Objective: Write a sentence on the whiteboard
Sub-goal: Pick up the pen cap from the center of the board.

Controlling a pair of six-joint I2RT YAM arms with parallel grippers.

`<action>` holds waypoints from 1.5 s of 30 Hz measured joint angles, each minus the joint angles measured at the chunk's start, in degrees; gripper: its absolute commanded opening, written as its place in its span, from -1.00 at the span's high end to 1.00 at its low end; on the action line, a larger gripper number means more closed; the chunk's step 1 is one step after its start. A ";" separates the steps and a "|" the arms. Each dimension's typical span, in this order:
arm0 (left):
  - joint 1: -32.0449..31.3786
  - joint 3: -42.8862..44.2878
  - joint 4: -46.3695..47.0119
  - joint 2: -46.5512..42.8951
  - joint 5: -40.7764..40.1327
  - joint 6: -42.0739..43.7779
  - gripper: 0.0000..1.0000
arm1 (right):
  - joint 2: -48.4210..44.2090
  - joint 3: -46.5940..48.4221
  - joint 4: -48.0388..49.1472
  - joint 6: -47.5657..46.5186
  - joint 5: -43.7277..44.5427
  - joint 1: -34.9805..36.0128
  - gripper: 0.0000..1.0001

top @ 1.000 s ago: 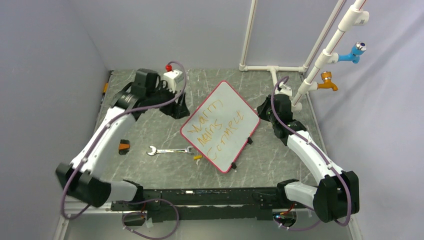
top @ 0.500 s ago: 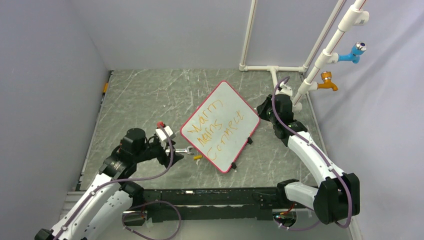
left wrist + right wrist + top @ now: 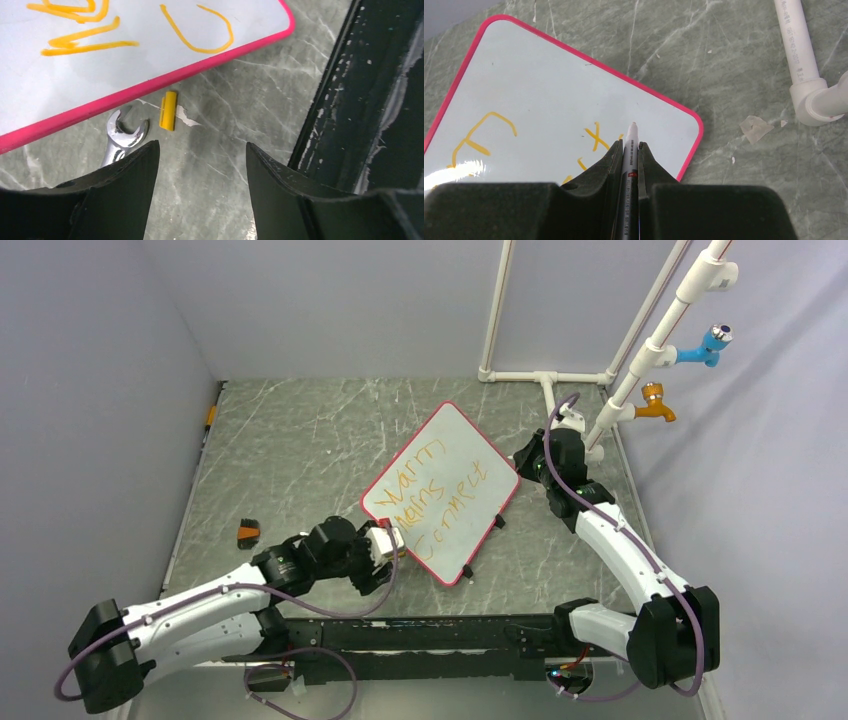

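Grey-green marbled tabletop (image 3: 290,440), pale veins, evenly lit, soft shadows. Plain lilac-grey left wall (image 3: 90,390), back wall (image 3: 350,300) and right wall (image 3: 770,490) enclose it. A white PVC pipe frame (image 3: 545,375) stands at the back right corner, carrying a blue tap (image 3: 705,345) above an orange tap (image 3: 655,405). A black rail (image 3: 420,625) runs along the near edge.

Glossy whiteboard (image 3: 549,90), shiny metal wrench (image 3: 119,142), matt marbled table (image 3: 225,150).
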 measured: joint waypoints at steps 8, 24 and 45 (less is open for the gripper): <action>-3.61 0.57 7.17 6.97 -7.74 -1.29 -0.28 | -0.63 0.00 0.00 -0.02 0.00 0.00 1.00; -5.77 6.45 11.65 23.21 -12.76 -1.97 -0.29 | -0.76 0.00 0.00 -0.44 0.00 -0.04 1.00; 0.48 4.87 12.33 24.55 -12.02 -6.54 -0.22 | -0.76 0.00 0.00 -0.83 0.00 -0.09 1.00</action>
